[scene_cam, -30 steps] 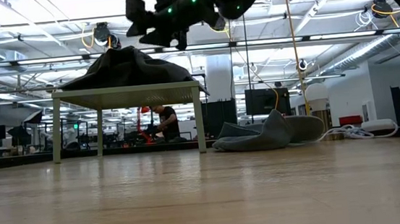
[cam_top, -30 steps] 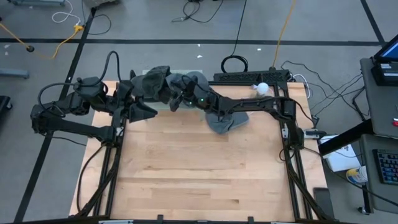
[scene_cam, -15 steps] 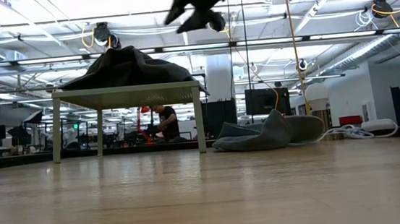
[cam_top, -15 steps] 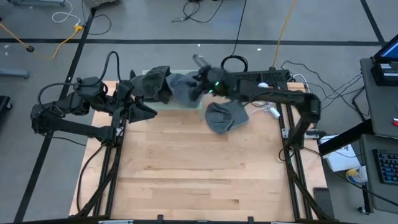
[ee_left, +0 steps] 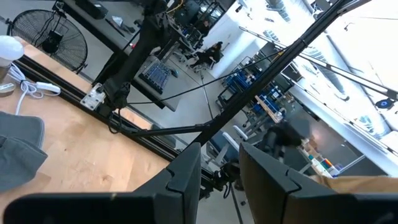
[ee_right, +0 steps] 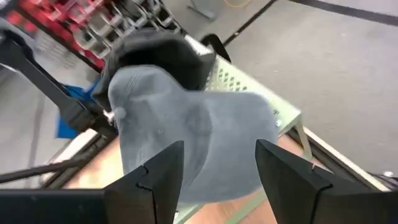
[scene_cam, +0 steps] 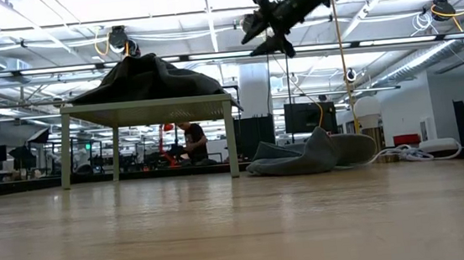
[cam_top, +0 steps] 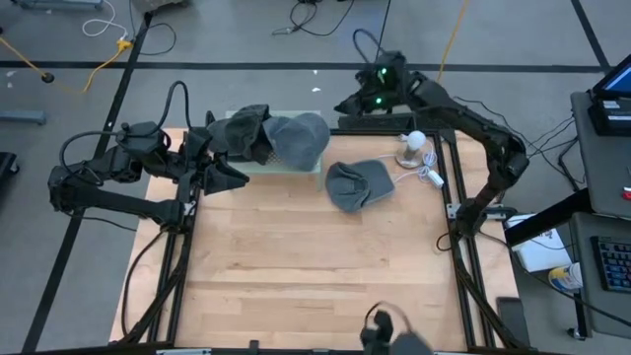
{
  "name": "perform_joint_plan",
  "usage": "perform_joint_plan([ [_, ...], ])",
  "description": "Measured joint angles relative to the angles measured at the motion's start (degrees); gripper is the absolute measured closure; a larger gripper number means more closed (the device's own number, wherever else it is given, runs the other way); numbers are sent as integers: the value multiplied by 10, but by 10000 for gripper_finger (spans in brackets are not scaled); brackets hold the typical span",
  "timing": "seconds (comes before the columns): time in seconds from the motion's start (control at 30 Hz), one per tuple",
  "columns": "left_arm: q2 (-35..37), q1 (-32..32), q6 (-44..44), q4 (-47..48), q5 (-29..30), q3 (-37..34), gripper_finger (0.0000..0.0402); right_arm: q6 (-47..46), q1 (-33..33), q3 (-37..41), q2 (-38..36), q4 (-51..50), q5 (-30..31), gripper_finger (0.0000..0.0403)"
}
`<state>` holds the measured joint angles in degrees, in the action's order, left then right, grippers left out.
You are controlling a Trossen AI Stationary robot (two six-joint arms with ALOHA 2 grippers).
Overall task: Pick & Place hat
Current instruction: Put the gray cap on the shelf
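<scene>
A small white stand (scene_cam: 146, 112) rises at the far left of the wooden table (scene_cam: 241, 230), with a dark hat (scene_cam: 147, 77) heaped on top. Right of it, a grey hat (scene_cam: 310, 154) lies flat on the table. The right gripper (scene_cam: 269, 27) hangs high above, its fingers spread and empty.

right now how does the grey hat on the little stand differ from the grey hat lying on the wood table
The lighter grey cloth hat sits raised on the small pale perforated stand beside a darker hat; the darker grey cloth hat lies crumpled on the wooden table alone. Both are soft grey caps, free of either hand.
</scene>
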<state>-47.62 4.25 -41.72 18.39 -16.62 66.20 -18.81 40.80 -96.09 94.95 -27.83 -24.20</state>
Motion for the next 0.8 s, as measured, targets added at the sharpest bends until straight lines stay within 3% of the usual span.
perform_joint_plan([
  [0.4, 0, 0, 8, 0, 1, 0, 289, 5, 127, 0, 94, 11, -246, 208],
  [0.8, 0, 0, 13, 0, 2, 0, 289, 13, 130, 0, 187, 69, -274, 208],
])
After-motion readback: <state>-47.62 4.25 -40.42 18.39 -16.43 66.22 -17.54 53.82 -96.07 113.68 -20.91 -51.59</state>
